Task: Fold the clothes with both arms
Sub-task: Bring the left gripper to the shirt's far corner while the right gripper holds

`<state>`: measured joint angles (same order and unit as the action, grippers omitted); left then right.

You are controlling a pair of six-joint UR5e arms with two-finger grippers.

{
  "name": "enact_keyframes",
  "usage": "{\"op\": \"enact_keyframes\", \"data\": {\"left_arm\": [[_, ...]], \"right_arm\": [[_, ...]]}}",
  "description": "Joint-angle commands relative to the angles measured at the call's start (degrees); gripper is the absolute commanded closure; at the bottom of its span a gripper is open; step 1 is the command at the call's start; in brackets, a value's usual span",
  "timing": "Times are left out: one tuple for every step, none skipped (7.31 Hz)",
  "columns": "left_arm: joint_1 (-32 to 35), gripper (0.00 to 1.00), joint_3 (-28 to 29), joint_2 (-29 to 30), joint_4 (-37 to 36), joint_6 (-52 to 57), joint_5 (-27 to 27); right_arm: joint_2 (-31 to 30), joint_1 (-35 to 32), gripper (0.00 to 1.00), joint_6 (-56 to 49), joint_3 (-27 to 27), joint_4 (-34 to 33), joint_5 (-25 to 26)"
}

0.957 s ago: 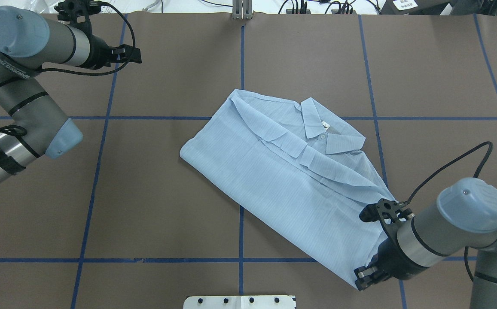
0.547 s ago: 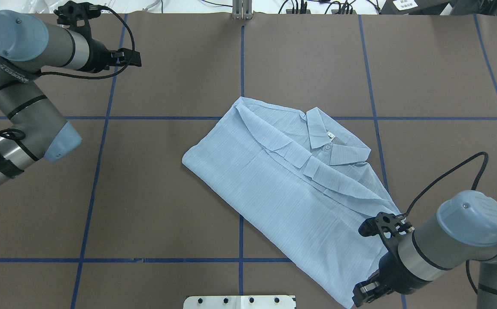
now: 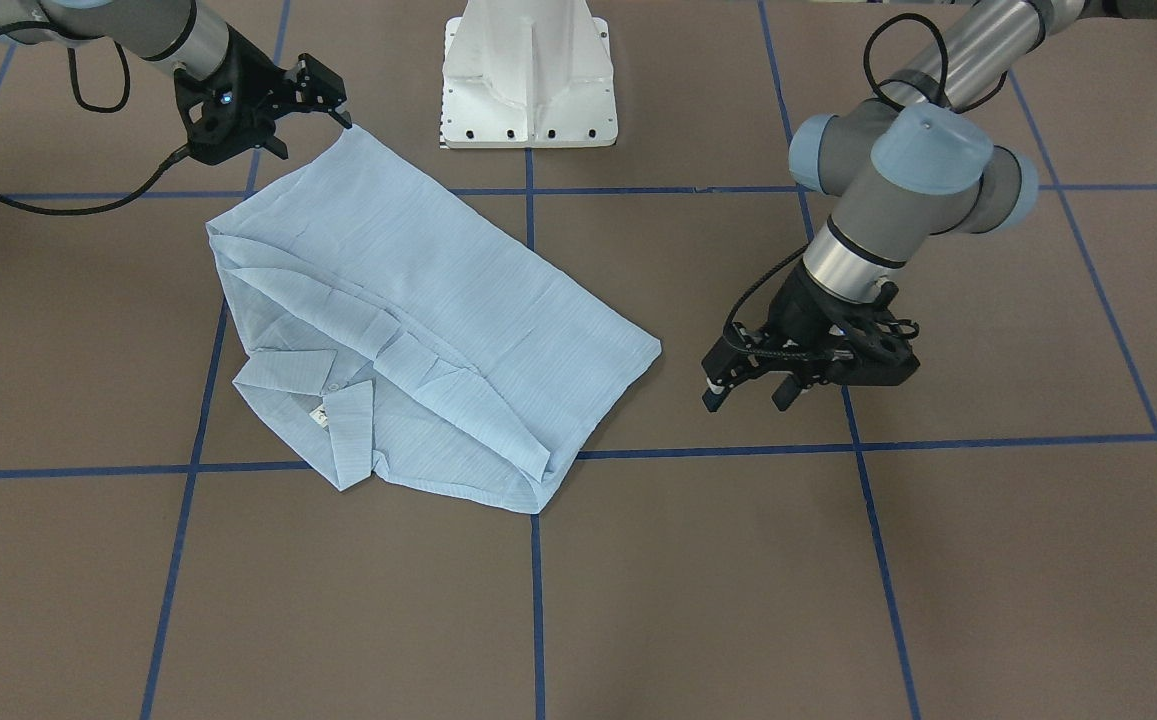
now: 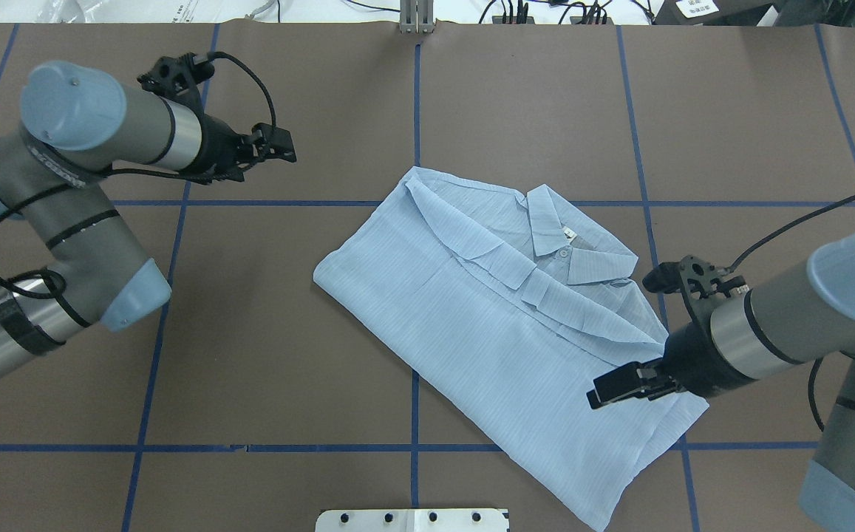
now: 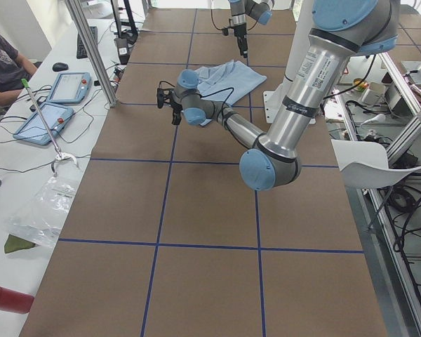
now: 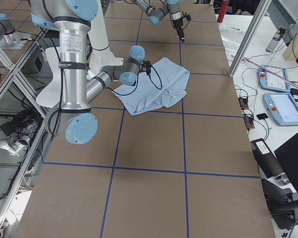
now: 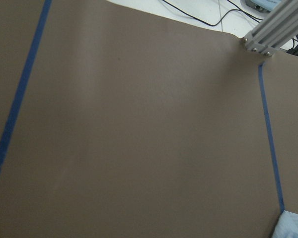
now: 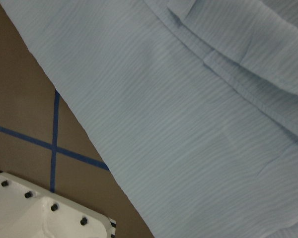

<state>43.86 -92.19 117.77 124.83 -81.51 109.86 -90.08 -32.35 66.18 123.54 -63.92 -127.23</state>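
The pale-blue shirt (image 4: pixel 501 347) lies folded and slanted on the brown table, collar (image 4: pixel 571 244) and white label up, toward the far right. My right gripper (image 4: pixel 595 395) hovers over the shirt's near-right part, open and holding nothing; from the front it (image 3: pixel 338 105) sits just past the shirt's (image 3: pixel 418 310) corner. The right wrist view is filled with striped cloth (image 8: pixel 188 124). My left gripper (image 4: pixel 287 146) is open and empty, over bare table to the left of the shirt, as the front view (image 3: pixel 746 398) confirms. The left wrist view catches only a shirt corner (image 7: pixel 293 225).
The white pedestal base (image 4: pixel 412 519) sits at the near edge, close to the shirt's lowest corner. Blue tape lines (image 4: pixel 416 399) grid the table. An aluminium post (image 4: pixel 416 18) stands at the far edge. A person (image 5: pixel 0 63) sits beside tablets (image 5: pixel 70 88) on a side table.
The right gripper first dragged the shirt's near corner toward the robot, then let go and rose over the cloth. The left arm swung right, closer to the shirt.
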Motion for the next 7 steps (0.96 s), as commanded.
{"op": "enact_keyframes", "data": {"left_arm": [[-7.79, 0.02, -6.31, 2.01, -13.49, -7.42, -6.02], [-10.70, 0.03, -6.16, 3.33, -16.26, -12.13, -8.15], [-12.64, 0.06, -5.29, 3.52, -17.24, -13.66, -10.34], [-14.05, 0.06, -3.97, 3.52, -17.25, -14.20, -12.10], [-14.68, 0.06, -2.22, 3.95, -17.17, -14.81, -12.64], [-14.77, 0.06, -1.85, 3.70, -17.16, -14.82, -13.00], [-14.77, 0.07, -1.15, 3.78, -17.16, -14.82, -13.09]], "right_arm": [[1.48, -2.81, 0.00, 0.00, -0.66, -0.15, 6.36], [1.83, -2.72, 0.00, 0.00, -1.72, -0.15, 8.82], [2.18, -2.81, 0.00, 0.00, -1.90, -0.15, 9.19], [2.19, -2.81, 0.00, 0.00, -1.90, -0.15, 9.20], [2.71, -2.81, 0.00, 0.00, -1.99, -0.15, 9.20], [3.15, -2.81, 0.00, 0.09, -1.99, -0.15, 9.11], [3.24, -2.89, 0.00, 0.09, -1.99, -0.24, 9.11]]}}
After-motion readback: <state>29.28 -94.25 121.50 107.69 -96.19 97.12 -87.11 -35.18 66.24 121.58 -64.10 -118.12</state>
